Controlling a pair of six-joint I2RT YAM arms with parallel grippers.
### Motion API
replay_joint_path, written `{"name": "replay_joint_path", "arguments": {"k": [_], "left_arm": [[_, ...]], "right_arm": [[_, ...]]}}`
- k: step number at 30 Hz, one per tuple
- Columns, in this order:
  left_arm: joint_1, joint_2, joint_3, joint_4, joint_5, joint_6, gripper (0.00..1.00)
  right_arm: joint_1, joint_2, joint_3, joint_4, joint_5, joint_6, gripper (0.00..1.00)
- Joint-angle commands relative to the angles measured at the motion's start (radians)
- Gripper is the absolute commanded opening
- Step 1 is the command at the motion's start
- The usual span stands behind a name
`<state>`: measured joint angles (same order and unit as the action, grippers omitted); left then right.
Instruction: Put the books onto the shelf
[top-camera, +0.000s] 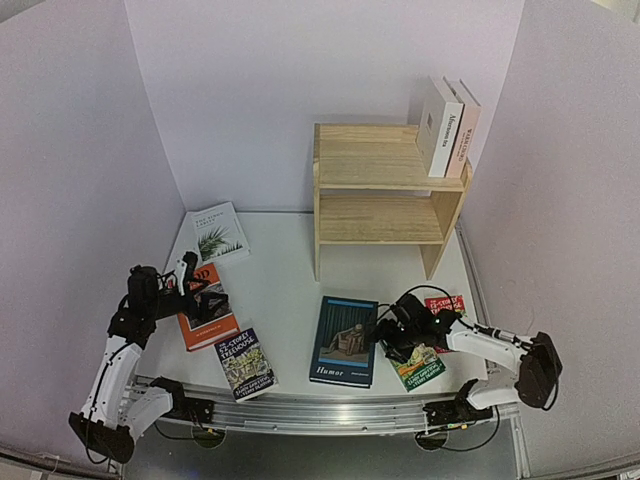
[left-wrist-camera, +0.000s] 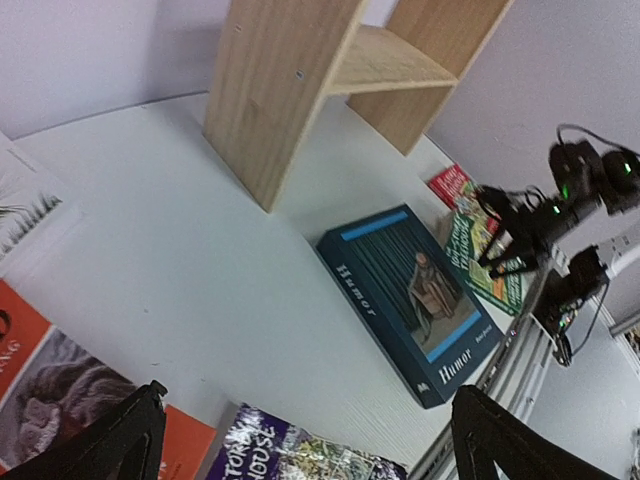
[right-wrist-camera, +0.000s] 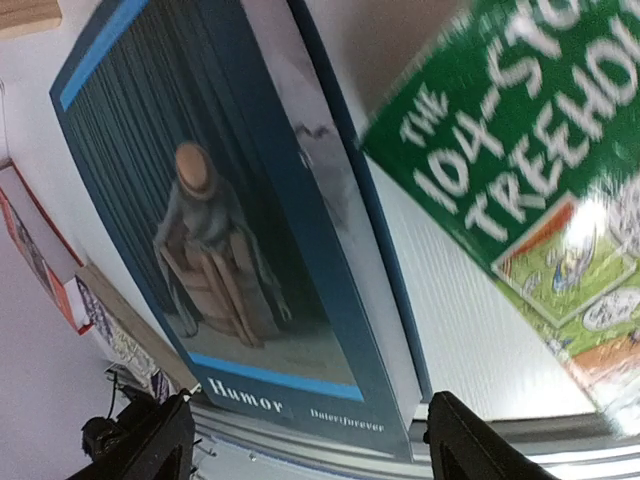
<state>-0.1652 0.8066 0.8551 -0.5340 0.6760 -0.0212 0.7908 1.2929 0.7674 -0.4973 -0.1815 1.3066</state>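
The right end effector (top-camera: 388, 338), spread wide, hovers just right of the flat navy "Humor" book (top-camera: 344, 340), whose long axis points toward the pale wooden shelf (top-camera: 385, 185).

Pale, grainy bare wood on the shelf (top-camera: 385, 185), and up top a white book (top-camera: 438, 125) sits beside a pale pink book (top-camera: 466, 128). Down on the white table (top-camera: 285, 270), there's the palm-leaf book (top-camera: 219, 232) at the far left corner, green frond on white. The orange book (top-camera: 207, 330) carries a grey picture. At the near edge, the blue Treehouse book (top-camera: 245, 363) is busy with yellow-green drawing. The Humor book (top-camera: 344, 340) is navy, dark-striped, with bright blue bands. The green Treehouse book (top-camera: 422, 372) has white lettering, and the red book (top-camera: 450, 302) peeks out behind it.
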Motion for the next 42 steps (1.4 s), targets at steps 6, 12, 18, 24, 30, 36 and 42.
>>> {"name": "replay_joint_path", "arguments": {"k": [6,12,18,24,30,36,42], "left_arm": [[-0.171,0.042,-0.015,-0.015,0.033,0.031,1.0],[-0.171,0.045,0.005,0.01,0.025,0.004,1.0],[-0.171,0.046,0.014,0.028,0.014,-0.034,1.0],[-0.169,0.047,0.029,0.04,-0.023,-0.054,1.0],[-0.17,0.039,0.023,0.015,-0.04,-0.051,1.0],[-0.169,0.063,0.021,-0.013,-0.001,-0.045,1.0],[-0.17,0.14,0.119,-0.162,0.091,0.155,1.0]], "right_arm": [[-0.137,0.3,0.232,-0.01,0.022,-0.285,0.79],[-0.152,0.391,0.262,-0.015,0.002,-0.332,0.79],[-0.153,0.499,0.284,0.075,-0.094,-0.402,0.76],[-0.151,0.562,0.225,0.229,-0.192,-0.367,0.39],[-0.134,0.527,0.161,0.333,-0.244,-0.38,0.0],[0.009,0.413,0.266,0.325,-0.215,-0.6,0.0],[0.156,0.354,0.431,0.267,-0.192,-0.881,0.0]]}}
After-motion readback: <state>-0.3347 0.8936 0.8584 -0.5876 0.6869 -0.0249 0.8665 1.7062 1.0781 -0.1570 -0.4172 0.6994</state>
